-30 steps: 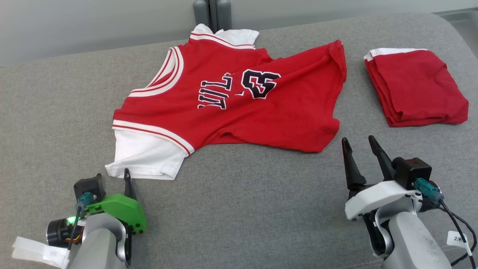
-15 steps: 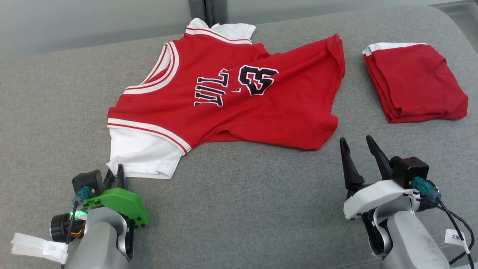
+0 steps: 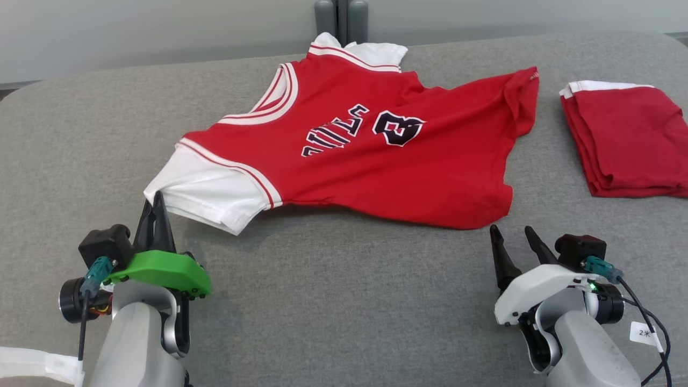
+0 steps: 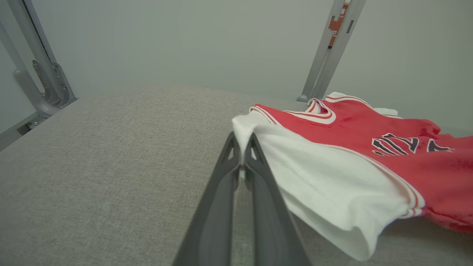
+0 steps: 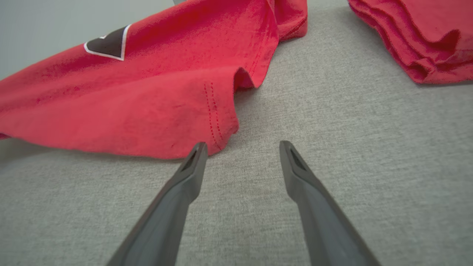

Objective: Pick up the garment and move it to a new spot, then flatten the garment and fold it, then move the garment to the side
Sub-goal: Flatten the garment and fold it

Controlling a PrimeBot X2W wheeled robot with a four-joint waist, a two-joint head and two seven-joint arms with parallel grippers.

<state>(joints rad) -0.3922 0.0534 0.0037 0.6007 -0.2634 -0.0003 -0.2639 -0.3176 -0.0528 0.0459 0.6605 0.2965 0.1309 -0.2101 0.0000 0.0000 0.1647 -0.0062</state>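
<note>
Jersey (image 3: pixel 376 161), red with white trim and white sleeves, lies spread across the middle of the grey padded surface (image 3: pixel 333 301), collar toward the far edge. At the left, my left gripper (image 3: pixel 156 201) has its fingers pressed together on the corner of the near white sleeve (image 3: pixel 209 196). From the left wrist I see the cloth pinched between the tips and that corner raised off the padding, which the head view barely shows. That wrist view also gives me an orange label (image 4: pixel 338 18) on a metal post (image 4: pixel 325 55) behind the surface; its print is too small to read. On the chest, dark white-edged letters and a numeral sit sideways and creased, so I cannot read them whole. My right gripper (image 3: pixel 510 231) stands with fingers apart, holding nothing, just beside the red hem corner; only its wrist view shows the hem stitching. A folded red garment (image 3: pixel 629 140) with a white edge lies far right. The white tag (image 3: pixel 644 333) on the right arm's cable starts with "2".
</note>
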